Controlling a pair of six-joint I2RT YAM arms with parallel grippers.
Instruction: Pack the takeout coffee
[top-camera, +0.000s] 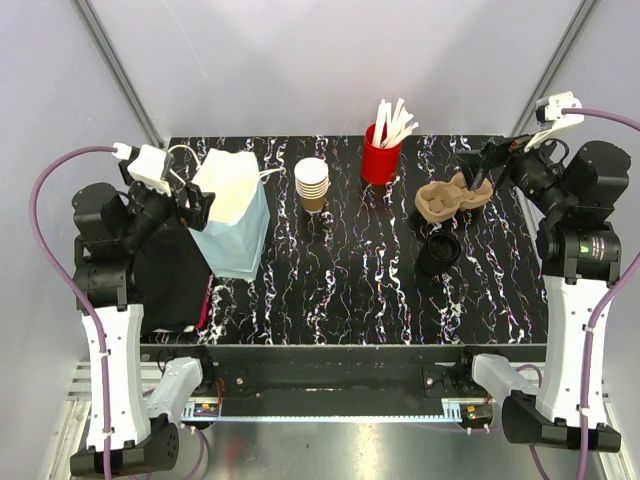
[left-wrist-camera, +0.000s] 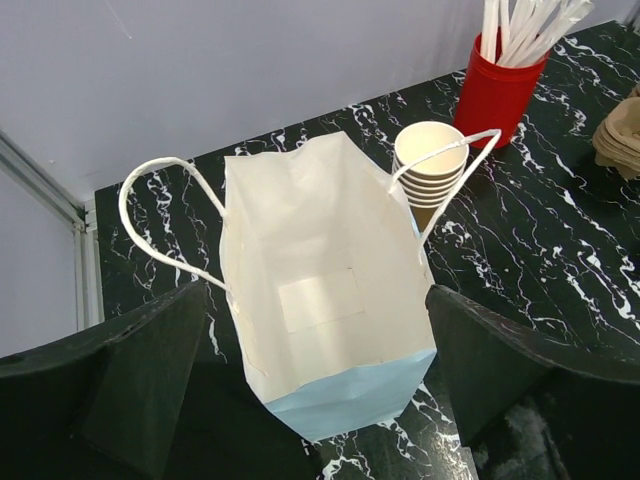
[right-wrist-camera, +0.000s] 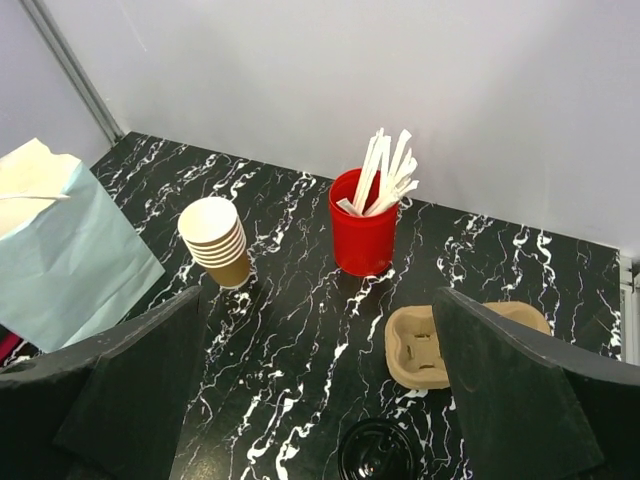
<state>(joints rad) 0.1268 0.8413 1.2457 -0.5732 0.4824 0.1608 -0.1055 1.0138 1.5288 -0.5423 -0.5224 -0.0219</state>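
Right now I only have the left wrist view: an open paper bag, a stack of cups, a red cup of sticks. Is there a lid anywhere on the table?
Observer: Yes. A round black lid lies on the right half of the table, nearer the arms than the pulp cup carrier.
Operator: Where is the right gripper?
Observer: The right gripper is open and empty. It hangs above the table's far right, by the carrier.
Operator: And the left one, seen from above?
Observer: The left gripper is at the table's left edge, beside the bag, jaws open.
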